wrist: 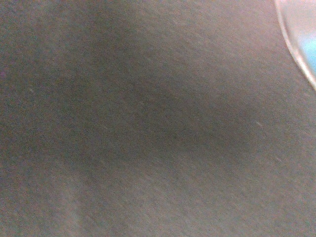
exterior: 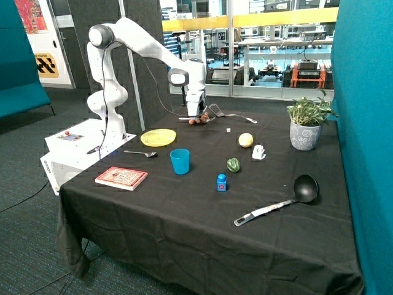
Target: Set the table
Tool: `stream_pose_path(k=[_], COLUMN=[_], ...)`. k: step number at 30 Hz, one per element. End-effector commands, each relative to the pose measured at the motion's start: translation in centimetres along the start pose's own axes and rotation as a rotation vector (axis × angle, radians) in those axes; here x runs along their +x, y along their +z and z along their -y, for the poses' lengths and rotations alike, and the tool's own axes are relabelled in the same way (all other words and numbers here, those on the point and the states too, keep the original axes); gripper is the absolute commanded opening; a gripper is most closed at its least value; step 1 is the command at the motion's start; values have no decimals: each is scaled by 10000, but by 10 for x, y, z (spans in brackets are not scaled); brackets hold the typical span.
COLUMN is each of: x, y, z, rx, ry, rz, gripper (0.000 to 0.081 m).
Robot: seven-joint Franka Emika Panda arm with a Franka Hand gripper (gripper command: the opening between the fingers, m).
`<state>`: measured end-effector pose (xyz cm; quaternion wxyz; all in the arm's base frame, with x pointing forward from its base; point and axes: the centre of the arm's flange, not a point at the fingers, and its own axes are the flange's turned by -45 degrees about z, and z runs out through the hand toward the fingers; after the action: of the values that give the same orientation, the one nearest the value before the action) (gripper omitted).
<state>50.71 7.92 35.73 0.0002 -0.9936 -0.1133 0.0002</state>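
black-clothed table (exterior: 184, 209), gripper (exterior: 196, 117) low at far edge, grip indiscernible; no legible writing

1. I work in what looks like a robotics lab, not a home; my white arm (exterior: 141, 37) is bolted to a white base box (exterior: 77, 144) on grey carpet (exterior: 24, 184).
2. My table (exterior: 184, 227) is draped in black cloth and hemmed by teal partition panels (exterior: 365, 123).
3. Behind me a glass wall (exterior: 276, 55) shows benches crowded with equipment, perhaps other machines; a yellow-and-black hazard sign (exterior: 47, 64) hangs on a door.
4. My wrist camera sees mostly dark cloth.
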Motion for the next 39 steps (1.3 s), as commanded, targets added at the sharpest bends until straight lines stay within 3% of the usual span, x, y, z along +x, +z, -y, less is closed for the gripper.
stream_pose_path(k=[1,39], x=[-20,-107], y=[-10,-10], z=[-23,-103], rx=[-5,-5], ry=[82,62], rz=[-4,-4], gripper=[0,0])
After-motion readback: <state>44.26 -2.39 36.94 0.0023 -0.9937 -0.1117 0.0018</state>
